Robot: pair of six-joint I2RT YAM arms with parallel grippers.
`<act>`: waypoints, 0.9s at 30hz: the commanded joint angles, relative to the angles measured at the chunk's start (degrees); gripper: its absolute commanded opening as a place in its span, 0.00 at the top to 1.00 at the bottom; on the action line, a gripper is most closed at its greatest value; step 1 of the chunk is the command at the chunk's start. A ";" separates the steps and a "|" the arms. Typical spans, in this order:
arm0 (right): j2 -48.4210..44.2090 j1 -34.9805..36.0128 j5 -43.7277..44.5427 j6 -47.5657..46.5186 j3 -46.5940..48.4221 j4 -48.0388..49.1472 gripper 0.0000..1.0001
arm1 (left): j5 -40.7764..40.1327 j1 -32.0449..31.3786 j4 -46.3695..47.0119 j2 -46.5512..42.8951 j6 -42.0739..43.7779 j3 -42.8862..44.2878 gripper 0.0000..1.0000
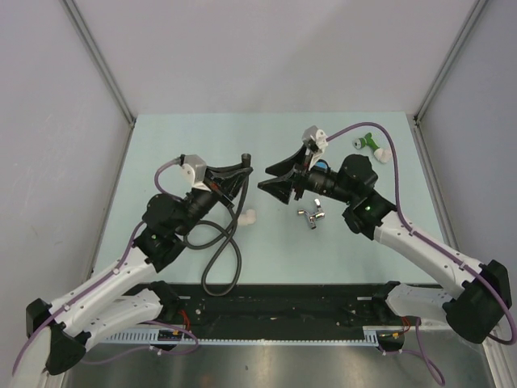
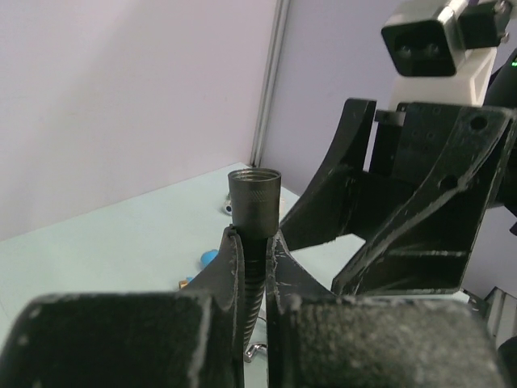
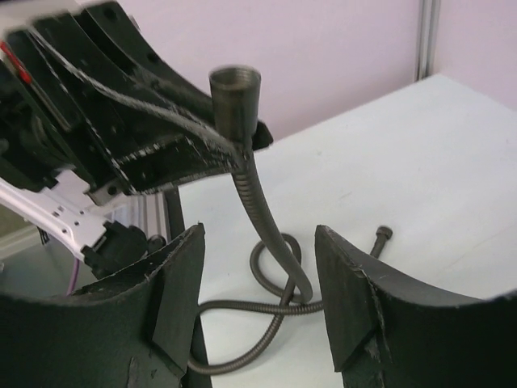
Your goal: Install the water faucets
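Note:
The chrome water faucet (image 1: pixel 311 216) lies on the table, just below my right gripper and apart from both grippers. My left gripper (image 1: pixel 245 170) is shut on the black flexible hose near its threaded end nut (image 2: pixel 254 194), holding that end upright above the table; the grip also shows in the left wrist view (image 2: pixel 254 236). My right gripper (image 1: pixel 267 179) is open and empty, facing the hose end from the right. In the right wrist view its jaws (image 3: pixel 257 239) stand wide apart, with the hose end (image 3: pixel 235 90) beyond them.
The rest of the hose (image 1: pixel 223 257) loops on the table toward the near edge. A white elbow fitting (image 1: pixel 246 217) lies beside the left arm. A green and white part (image 1: pixel 373 145) sits at the back right. Grey walls enclose the table.

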 commanded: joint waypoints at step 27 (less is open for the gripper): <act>0.08 -1.93 -0.66 5.28 16.51 -9.44 0.45 | 13.53 -0.15 -9.59 2.66 13.51 8.30 1.00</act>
